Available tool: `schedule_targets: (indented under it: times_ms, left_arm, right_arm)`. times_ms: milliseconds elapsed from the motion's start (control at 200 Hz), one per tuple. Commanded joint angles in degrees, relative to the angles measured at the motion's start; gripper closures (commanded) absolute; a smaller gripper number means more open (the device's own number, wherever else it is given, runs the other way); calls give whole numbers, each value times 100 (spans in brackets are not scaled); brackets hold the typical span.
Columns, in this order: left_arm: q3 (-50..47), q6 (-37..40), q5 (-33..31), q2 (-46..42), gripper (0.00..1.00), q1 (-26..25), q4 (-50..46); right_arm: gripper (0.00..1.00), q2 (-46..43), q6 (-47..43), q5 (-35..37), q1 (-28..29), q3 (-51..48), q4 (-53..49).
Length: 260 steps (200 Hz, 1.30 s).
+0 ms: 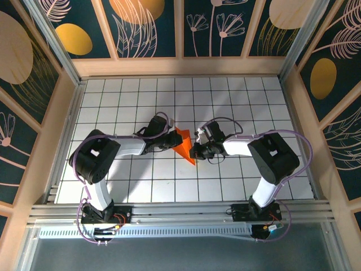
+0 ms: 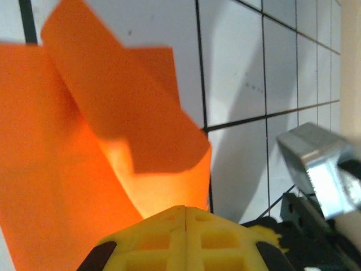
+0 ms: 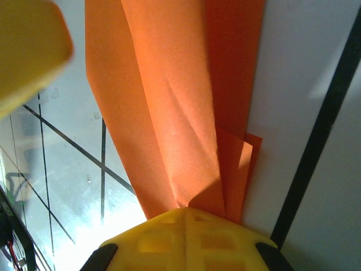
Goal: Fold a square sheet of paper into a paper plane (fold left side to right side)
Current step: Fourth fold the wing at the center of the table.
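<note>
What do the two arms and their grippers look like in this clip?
Both the left arm and right arm have bulky black joint housings linked by white segments, with thin purple cables looping alongside them. Each stands on a black base with red wiring. The left gripper and right gripper have yellow fingers moulded with a grid of square recesses over black bodies.

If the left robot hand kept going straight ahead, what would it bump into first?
The orange paper: the left end effector is shut and empty, just above it. Past it, probably the right end effector, though depth is unclear.
</note>
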Motion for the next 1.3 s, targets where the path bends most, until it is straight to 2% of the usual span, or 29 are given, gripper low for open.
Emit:
schedule_targets:
  times_ms: [0,546,856,1296]
  left_arm:
    - [-96,-81,295,-25,100,-109,403]
    - [9,-164,443,533,100,-241,760]
    - [158,11,-218,758,100,-232,100]
    - [238,8,-549,911,100,-7,-107]
  right_arm:
    - [100,444,-73,948,85,-155,-693]
    - [100,554,-151,1210,159,-51,-949]
    - [100,641,-315,1430,172,17,-1265]
    - [100,816,-509,1695,173,83,-1588]
